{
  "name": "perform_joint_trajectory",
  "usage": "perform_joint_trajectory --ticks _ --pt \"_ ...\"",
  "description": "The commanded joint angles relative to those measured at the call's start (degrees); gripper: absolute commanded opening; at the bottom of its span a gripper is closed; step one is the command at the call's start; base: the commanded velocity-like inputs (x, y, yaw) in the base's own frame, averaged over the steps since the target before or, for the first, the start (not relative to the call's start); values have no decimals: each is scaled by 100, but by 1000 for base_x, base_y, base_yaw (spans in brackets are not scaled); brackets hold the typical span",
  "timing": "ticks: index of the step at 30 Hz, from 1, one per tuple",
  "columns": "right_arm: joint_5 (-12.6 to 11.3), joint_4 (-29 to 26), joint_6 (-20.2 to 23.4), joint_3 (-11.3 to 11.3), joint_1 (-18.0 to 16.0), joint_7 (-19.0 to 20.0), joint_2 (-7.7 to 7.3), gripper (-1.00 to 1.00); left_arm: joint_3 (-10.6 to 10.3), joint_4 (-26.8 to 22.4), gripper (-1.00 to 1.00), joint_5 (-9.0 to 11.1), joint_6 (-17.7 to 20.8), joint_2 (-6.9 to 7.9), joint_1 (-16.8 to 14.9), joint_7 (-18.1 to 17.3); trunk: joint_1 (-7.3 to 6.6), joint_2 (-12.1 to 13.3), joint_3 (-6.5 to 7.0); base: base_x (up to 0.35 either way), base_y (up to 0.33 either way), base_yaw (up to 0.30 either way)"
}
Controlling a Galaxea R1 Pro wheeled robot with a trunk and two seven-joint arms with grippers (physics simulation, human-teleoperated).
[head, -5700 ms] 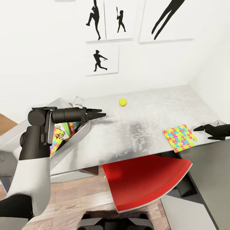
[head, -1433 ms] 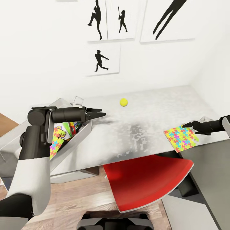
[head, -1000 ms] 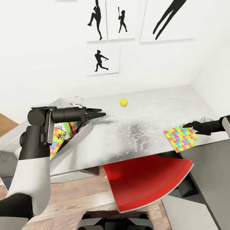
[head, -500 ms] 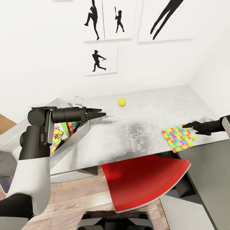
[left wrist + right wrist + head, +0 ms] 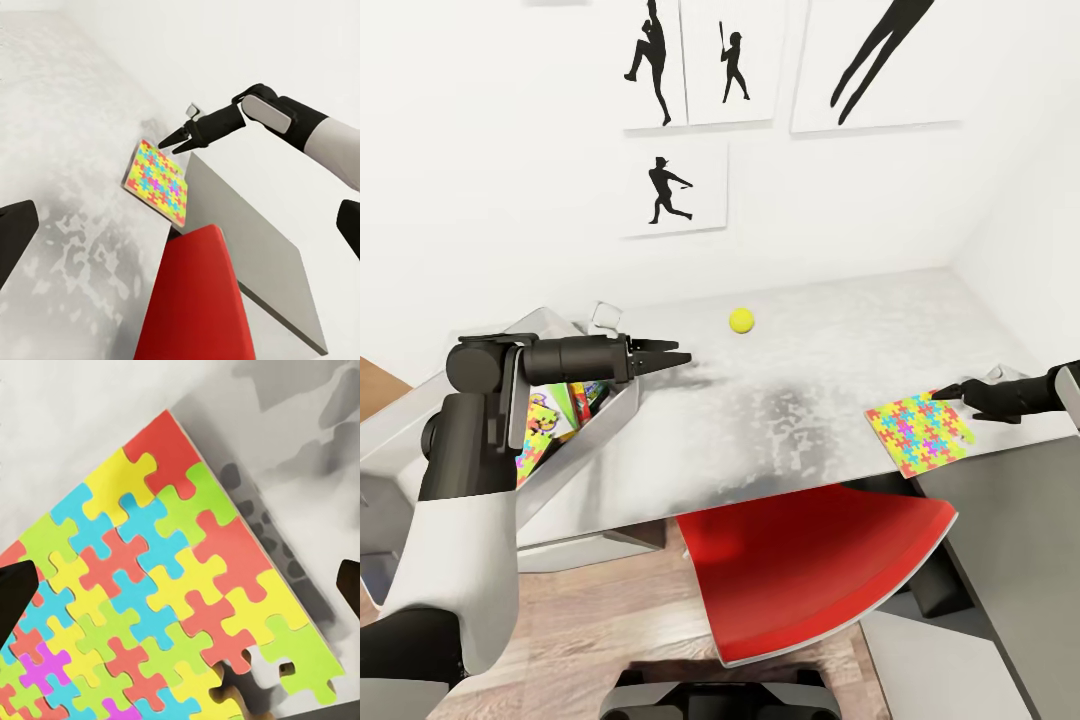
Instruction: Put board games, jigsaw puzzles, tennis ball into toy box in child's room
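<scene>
The toy box [image 5: 615,415] on the worktop [image 5: 800,370] holds colourful boxes, while the jigsaw puzzle [image 5: 920,432] lies flat at the worktop's near edge, just beneath the right pincer [image 5: 950,390], its fingers apart; the left pincer [image 5: 670,357] hovers spread beside the box, the tennis ball [image 5: 741,320] nearby.

Toy box: the open grey metal toy box [image 5: 622,412] sits at the table's left end.
Ball: the small yellow tennis ball [image 5: 741,320] lies on the speckled grey table [image 5: 800,350], toward the back.
Puzzle: the flat multicoloured jigsaw puzzle [image 5: 918,432] lies at the front right edge.
Chair: the red curved chair [image 5: 815,565] stands before the table.

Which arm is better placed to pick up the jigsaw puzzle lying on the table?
The right. Its end effector is open and sits right at the far corner of the jigsaw puzzle. The left end effector hangs by the toy box, across the table from the puzzle.
</scene>
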Motion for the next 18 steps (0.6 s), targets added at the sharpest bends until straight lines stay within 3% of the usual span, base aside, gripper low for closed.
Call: perform_joint_trajectory --ticks 1,18 --pt "12 -1 33 -30 -4 11 2 100 6 -5 100 -60 58 -1 -5 -56 3 -10 -8 0 0 0" --pt "36 11 -173 -33 -4 -3 2 100 5 -5 100 -60 59 0 -5 -57 3 -10 -8 0 0 0"
